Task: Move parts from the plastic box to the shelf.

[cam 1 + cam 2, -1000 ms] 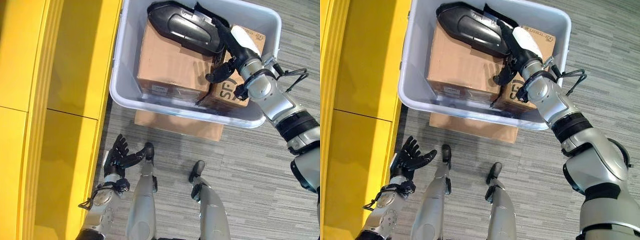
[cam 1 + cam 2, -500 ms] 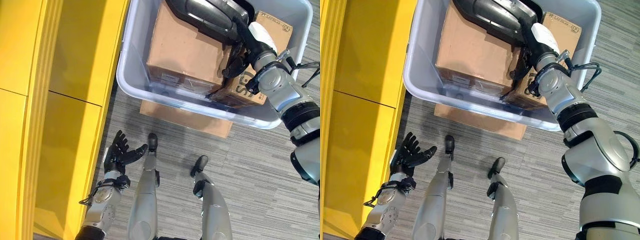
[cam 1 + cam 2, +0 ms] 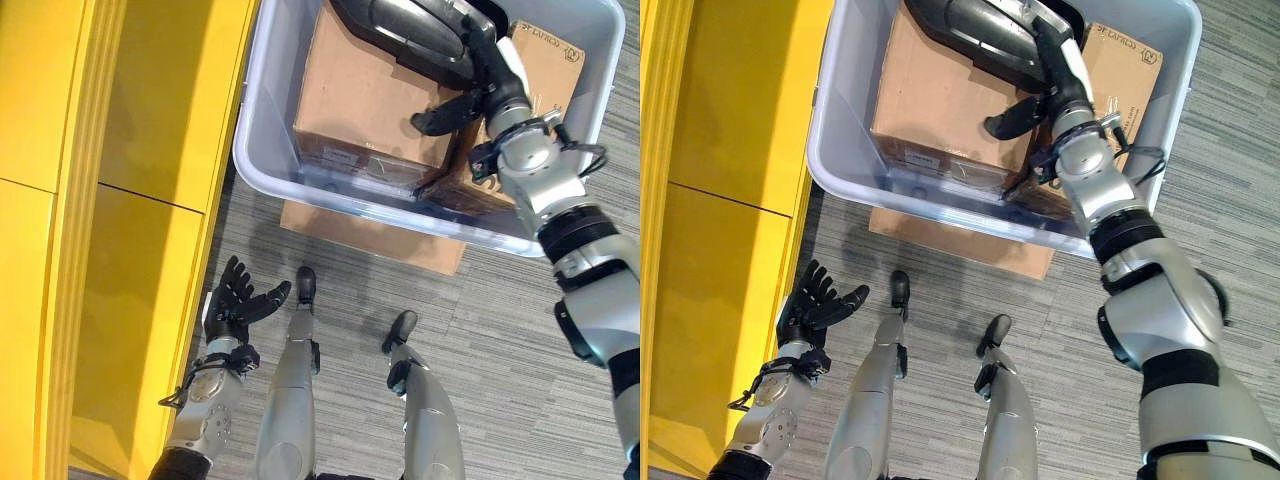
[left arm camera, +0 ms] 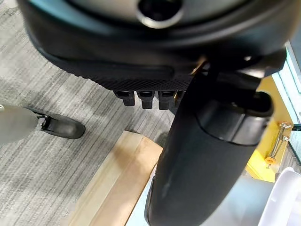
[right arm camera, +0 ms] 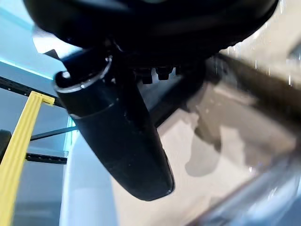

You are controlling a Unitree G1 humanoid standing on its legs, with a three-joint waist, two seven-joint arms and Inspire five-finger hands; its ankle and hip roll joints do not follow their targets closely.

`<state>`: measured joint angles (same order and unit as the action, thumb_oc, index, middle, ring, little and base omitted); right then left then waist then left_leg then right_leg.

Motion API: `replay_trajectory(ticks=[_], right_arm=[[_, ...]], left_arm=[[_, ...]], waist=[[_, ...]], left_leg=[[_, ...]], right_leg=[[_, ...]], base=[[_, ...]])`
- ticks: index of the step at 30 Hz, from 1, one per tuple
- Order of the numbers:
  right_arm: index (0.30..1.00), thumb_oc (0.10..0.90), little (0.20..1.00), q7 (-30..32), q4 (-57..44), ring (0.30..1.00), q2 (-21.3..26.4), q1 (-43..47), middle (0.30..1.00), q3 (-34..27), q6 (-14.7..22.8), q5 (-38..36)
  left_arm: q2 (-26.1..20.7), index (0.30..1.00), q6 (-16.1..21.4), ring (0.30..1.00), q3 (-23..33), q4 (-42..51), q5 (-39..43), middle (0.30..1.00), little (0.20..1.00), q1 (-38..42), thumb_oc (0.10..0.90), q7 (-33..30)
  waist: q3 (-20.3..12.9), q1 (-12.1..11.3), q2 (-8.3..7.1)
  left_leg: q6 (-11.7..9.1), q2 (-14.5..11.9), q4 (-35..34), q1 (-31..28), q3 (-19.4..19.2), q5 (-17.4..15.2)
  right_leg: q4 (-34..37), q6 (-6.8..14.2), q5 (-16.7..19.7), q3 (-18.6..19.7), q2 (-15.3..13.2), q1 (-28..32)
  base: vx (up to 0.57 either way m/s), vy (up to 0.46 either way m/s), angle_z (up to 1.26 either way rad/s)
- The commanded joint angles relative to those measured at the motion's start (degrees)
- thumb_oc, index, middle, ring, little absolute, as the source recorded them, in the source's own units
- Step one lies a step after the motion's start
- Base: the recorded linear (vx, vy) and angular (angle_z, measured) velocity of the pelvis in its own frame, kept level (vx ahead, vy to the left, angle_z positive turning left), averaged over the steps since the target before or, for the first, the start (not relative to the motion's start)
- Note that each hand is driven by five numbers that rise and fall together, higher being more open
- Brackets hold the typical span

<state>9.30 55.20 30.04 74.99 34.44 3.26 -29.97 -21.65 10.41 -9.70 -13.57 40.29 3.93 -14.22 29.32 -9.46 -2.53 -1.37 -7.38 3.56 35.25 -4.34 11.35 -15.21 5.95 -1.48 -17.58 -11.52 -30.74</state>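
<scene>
A grey carpet floor runs beside a yellow shelf. The plastic box sits on flat cardboard and holds two cartons with a black part on top. The right hand lies against the part, thumb now spread away from it; whether its fingers grip cannot be told. The left hand stays low, fingers spread and empty.

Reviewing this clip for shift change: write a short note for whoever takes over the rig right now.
Right hand: in the plastic box, on the black part, thumb out over the large cardboard box; grip unclear.
Left hand: open and idle, low beside the yellow shelf.
Smaller cardboard box sits at the right end of the plastic box.
Done: the right hand visibly moved.
Left: lift the black part, carry it to the shelf.
</scene>
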Motion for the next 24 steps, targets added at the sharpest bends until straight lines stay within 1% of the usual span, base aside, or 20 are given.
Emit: replay_trajectory(ticks=[1, 3, 4, 5, 8, 15, 18, 19, 21, 22, 23, 24], right_arm=[[1.000, 0.900, 1.000, 1.97, -0.13, 1.000, -2.02, 6.72, 1.000, -0.41, 4.05, -8.17], [1.000, 0.900, 1.000, 1.95, -0.08, 1.000, -4.40, 6.63, 1.000, -0.39, 3.89, -9.28], [1.000, 0.900, 1.000, 2.03, -0.14, 1.000, -6.87, 6.10, 1.000, -0.77, 3.83, -10.89], [1.000, 0.900, 1.000, 2.04, -0.15, 1.000, -6.90, 6.09, 1.000, -0.77, 3.83, -10.89], [1.000, 0.900, 1.000, 2.34, 0.31, 1.000, -9.85, 5.49, 1.000, -1.20, 3.56, -12.43], [1.000, 0.900, 1.000, 3.34, 3.13, 1.000, -12.01, 4.64, 1.000, -2.87, 3.20, -13.91], [1.000, 0.900, 1.000, 3.91, 2.45, 1.000, -15.50, 3.04, 1.000, -3.77, 3.12, -15.40], [1.000, 0.900, 1.000, 3.95, 2.41, 1.000, -15.53, 3.01, 1.000, -3.77, 3.11, -15.40], [1.000, 0.900, 1.000, 4.88, 2.33, 1.000, -19.78, 1.54, 1.000, -5.48, 3.70, -19.89], [1.000, 0.900, 1.000, 4.91, 2.29, 1.000, -19.80, 1.51, 1.000, -5.48, 3.69, -19.88], [1.000, 0.900, 1.000, 5.43, 1.32, 1.000, -22.08, 0.86, 1.000, -5.96, 4.28, -22.08], [1.000, 0.900, 1.000, 5.47, 1.27, 1.000, -22.10, 0.83, 1.000, -5.96, 4.28, -22.09]], left_arm=[[-1.99, 1.000, 3.66, 1.000, -0.21, 4.85, 1.64, 1.000, 1.000, 0.89, 0.900, -1.52], [-2.04, 1.000, 3.29, 1.000, -0.46, 4.75, 1.62, 1.000, 1.000, 1.13, 0.900, -1.75], [-2.08, 1.000, 3.01, 1.000, -0.58, 4.73, 1.68, 1.000, 1.000, 1.32, 0.900, -2.16], [-2.09, 1.000, 3.00, 1.000, -0.56, 4.74, 1.68, 1.000, 1.000, 1.30, 0.900, -2.16], [-2.11, 1.000, 2.74, 1.000, -0.66, 4.80, 2.09, 1.000, 1.000, 1.53, 0.900, -2.62], [-2.13, 1.000, 2.71, 1.000, -1.12, 4.42, 1.96, 1.000, 1.000, 2.21, 0.900, -3.29], [-1.97, 1.000, 2.63, 1.000, -1.37, 4.12, 1.73, 1.000, 1.000, 2.60, 0.900, -4.02], [-1.98, 1.000, 2.64, 1.000, -1.35, 4.13, 1.73, 1.000, 1.000, 2.57, 0.900, -4.03], [-1.78, 1.000, 2.12, 1.000, -2.07, 3.80, 1.83, 1.000, 1.000, 3.35, 0.900, -4.89], [-1.78, 1.000, 2.12, 1.000, -2.06, 3.80, 1.83, 1.000, 1.000, 3.33, 0.900, -4.90], [-1.75, 1.000, 1.99, 1.000, -2.35, 3.53, 1.72, 1.000, 1.000, 3.83, 0.900, -5.32], [-1.76, 1.000, 1.99, 1.000, -2.34, 3.52, 1.72, 1.000, 1.000, 3.81, 0.900, -5.33]], waist=[[0.43, -0.08, -2.23], [0.43, 0.08, -2.48], [0.44, 0.15, -2.65], [0.44, 0.17, -2.68], [0.44, 0.17, -2.88], [0.45, -0.24, -2.81], [0.45, -0.37, -2.83], [0.45, -0.36, -2.85], [0.44, -0.40, -2.73], [0.44, -0.39, -2.74], [0.44, -0.49, -2.66], [0.44, -0.48, -2.68]], left_leg=[[-3.44, -2.85, 2.88, -6.88, 0.92, -10.97], [-3.44, -2.85, 2.70, -7.00, 0.87, -10.93], [-3.47, -2.85, 2.69, -6.96, 0.89, -10.93], [-3.47, -2.85, 2.69, -6.96, 0.89, -10.93], [-3.40, -2.78, 2.79, -6.87, 1.06, -11.05], [-3.33, -2.65, 2.79, -6.45, 1.52, -11.03], [-3.18, -2.67, 2.79, -6.68, 1.64, -11.25], [-3.18, -2.66, 2.79, -6.70, 1.63, -11.25], [-3.13, -2.58, 2.86, -7.13, 1.59, -11.43], [-3.13, -2.58, 2.85, -7.15, 1.58, -11.43], [-3.10, -2.49, 2.91, -7.38, 1.61, -11.51], [-3.09, -2.48, 2.90, -7.40, 1.61, -11.52]], right_leg=[[5.35, 2.24, 2.03, 3.79, 0.99, 5.23], [5.15, 2.18, 1.94, 3.83, 1.06, 5.14], [5.08, 2.09, 1.89, 3.82, 1.13, 5.12], [5.08, 2.09, 1.89, 3.82, 1.12, 5.12], [4.94, 2.02, 1.81, 3.55, 1.12, 5.31], [4.76, 2.03, 1.73, 3.36, 1.13, 5.02], [4.43, 1.91, 1.51, 3.34, 1.21, 5.09], [4.43, 1.91, 1.50, 3.34, 1.21, 5.11], [4.27, 1.87, 1.45, 3.37, 1.15, 5.36], [4.27, 1.87, 1.44, 3.37, 1.15, 5.38], [4.27, 1.79, 1.35, 3.40, 1.17, 5.60], [4.28, 1.79, 1.35, 3.40, 1.17, 5.62]], base=[[0.00, 0.000, 0.00], [0.00, 0.000, 0.00], [0.00, 0.000, 0.00], [0.00, 0.000, 0.00], [0.00, 0.000, 0.00], [0.00, 0.000, 0.00], [0.00, 0.000, 0.00], [0.00, 0.000, 0.00], [0.00, 0.000, 0.00], [0.00, 0.000, 0.00], [0.00, 0.000, 0.00], [0.00, 0.000, 0.00]])
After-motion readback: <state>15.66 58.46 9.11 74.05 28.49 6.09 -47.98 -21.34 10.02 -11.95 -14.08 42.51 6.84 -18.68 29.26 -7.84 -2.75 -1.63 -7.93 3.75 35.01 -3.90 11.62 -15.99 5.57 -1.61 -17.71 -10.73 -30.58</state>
